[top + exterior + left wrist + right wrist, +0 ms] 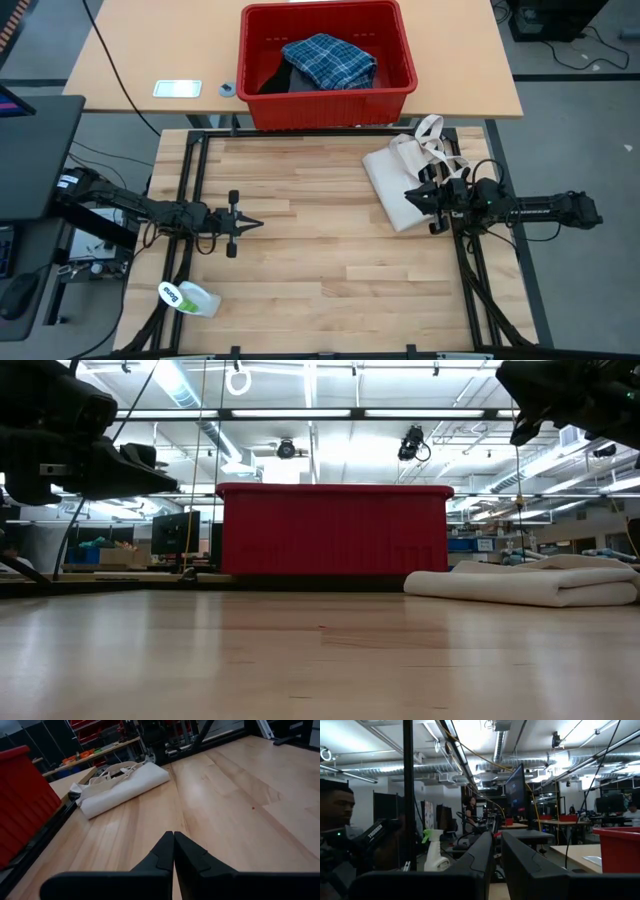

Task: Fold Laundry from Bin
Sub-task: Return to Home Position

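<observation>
The red bin (327, 108) stands on the far table beyond the work table. In it lies the laundry: a blue plaid shirt (330, 58) on top of a black garment (278, 78). My left gripper (252, 222) hovers shut above the bare wood (173, 834) at the left, pointing toward the table's right edge. My right gripper (410, 196) hangs above the cream tote bag (398, 185) at the right, tipped upward. Its fingers (497, 834) are shut but for a narrow slit, with nothing between them.
The folded tote bag (530, 585) lies flat at the table's right, handles toward the bin. A green and white spray bottle (188, 298) lies at the near left corner. A white flat object (177, 88) sits on the far table, left of the bin. A person shows beyond the table.
</observation>
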`<state>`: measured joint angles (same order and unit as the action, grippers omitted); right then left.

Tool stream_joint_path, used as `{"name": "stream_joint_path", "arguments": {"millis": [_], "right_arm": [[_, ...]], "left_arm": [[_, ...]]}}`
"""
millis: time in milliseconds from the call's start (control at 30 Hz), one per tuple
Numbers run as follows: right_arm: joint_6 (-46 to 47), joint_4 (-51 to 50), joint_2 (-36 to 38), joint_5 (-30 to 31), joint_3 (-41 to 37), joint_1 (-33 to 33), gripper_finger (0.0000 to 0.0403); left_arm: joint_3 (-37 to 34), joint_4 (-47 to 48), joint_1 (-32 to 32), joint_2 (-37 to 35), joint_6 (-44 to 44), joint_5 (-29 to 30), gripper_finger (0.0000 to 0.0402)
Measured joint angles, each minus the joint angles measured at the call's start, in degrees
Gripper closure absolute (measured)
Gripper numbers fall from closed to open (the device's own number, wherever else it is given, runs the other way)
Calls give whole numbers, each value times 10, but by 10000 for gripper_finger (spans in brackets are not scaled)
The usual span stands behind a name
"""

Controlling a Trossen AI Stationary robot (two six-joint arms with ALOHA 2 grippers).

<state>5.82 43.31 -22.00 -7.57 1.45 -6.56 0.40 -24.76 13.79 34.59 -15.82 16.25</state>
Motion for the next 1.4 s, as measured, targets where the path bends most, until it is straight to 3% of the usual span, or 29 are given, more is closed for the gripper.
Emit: {"name": "stream_joint_path", "arguments": {"millis": [333,633,1400], "right_arm": [[0,0,0,0,0,0,352],[0,0,0,0,0,0,352],[0,-1,0,0,0,0,352]], "left_arm": [[0,3,-1,-9,-3,0,386],[0,18,-74,-125,-3,1,386],[0,19,-80,-129,-3,0,386]]}}
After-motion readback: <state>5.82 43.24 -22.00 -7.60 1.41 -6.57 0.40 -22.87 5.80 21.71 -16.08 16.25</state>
